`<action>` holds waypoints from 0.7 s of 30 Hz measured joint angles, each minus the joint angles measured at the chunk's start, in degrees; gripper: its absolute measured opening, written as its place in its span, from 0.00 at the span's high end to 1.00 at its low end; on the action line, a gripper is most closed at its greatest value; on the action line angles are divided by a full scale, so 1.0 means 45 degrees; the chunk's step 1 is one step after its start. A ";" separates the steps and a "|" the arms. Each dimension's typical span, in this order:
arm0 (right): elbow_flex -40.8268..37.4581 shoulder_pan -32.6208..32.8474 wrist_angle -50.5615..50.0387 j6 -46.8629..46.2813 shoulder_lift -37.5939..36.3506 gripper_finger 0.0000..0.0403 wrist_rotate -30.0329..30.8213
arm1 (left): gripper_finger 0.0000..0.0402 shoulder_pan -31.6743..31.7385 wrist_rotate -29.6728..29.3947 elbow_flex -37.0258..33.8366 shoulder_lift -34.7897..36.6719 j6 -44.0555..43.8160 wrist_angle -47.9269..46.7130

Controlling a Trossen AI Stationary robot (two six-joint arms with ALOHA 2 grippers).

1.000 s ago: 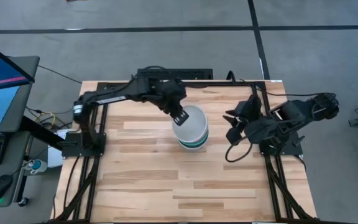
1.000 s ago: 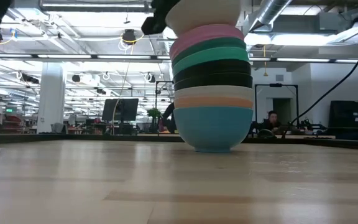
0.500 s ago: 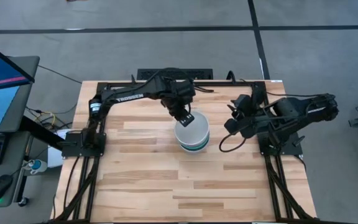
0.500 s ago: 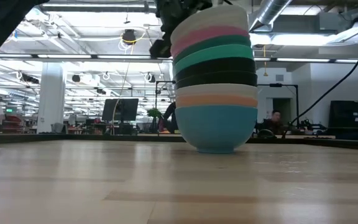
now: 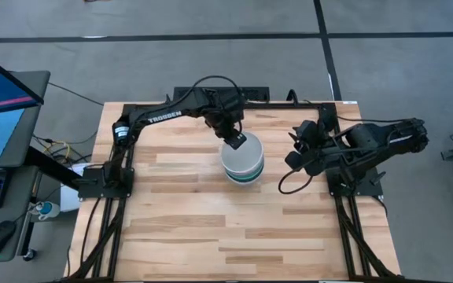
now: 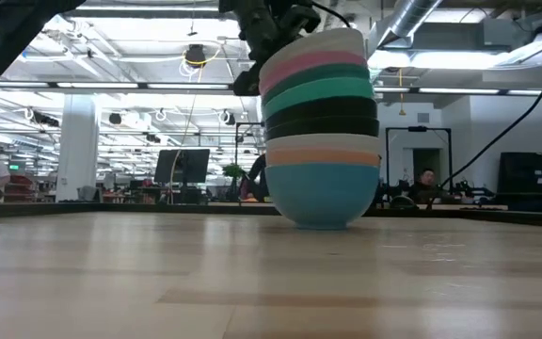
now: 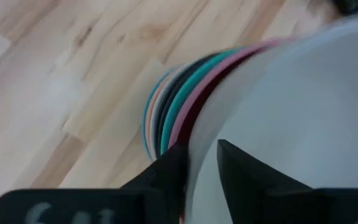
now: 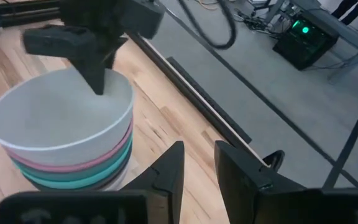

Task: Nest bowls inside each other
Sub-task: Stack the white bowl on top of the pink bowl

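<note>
A stack of several nested bowls (image 5: 244,174) stands on its cyan-blue bottom bowl (image 6: 326,193) at the middle of the wooden table. Above that come orange, white, black, teal and pink bowls. A white bowl (image 6: 320,42) lies on top, slightly tilted. My left gripper (image 5: 233,141) is opening on the white bowl's rim at the far left side of the stack. My right gripper (image 5: 292,153) hovers to the right of the stack, part open and empty. The right wrist view shows the stack (image 8: 67,155). My left gripper is letting go of the top white bowl's rim (image 7: 199,146) at its far left side, one finger (image 7: 244,171) inside the bowl and one finger (image 7: 163,174) outside. The fingers come from above, pointing down. The bowl sits in the pink bowl (image 6: 294,66), tilted a little.
Bare wood lies toward the near edge (image 5: 234,236) and at the left (image 5: 171,165). Black frame rails run along the left edge (image 5: 112,196) and right edge (image 5: 352,212). A monitor (image 5: 2,94) stands off the table's left. People (image 6: 426,179) sit in the room behind.
My left gripper has gone down and slightly toward the far edge with the white bowl, and is now letting go of its rim. The bowl was lifted above the stack and now sits in the pink bowl on top.
</note>
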State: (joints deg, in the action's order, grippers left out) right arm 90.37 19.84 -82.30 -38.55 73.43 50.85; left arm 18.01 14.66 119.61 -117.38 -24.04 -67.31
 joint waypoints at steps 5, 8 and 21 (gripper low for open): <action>0.0000 -0.0026 -0.0005 0.0320 0.0000 0.72 0.0014 | 0.73 0.0380 0.0810 0.0225 0.0117 -0.0496 0.0808; 0.0000 -0.0102 -0.0015 0.0344 -0.0005 0.72 0.0013 | 0.72 0.0692 0.1765 0.1197 0.0134 -0.0906 0.0892; -0.0004 -0.0109 -0.0011 0.0900 -0.0204 0.72 0.0051 | 0.72 0.1010 0.2110 0.2846 0.1871 -0.1834 0.1204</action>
State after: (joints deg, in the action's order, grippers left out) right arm 90.35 19.35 -82.35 -34.50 72.51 51.08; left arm 22.56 24.15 132.42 -108.96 -32.30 -61.89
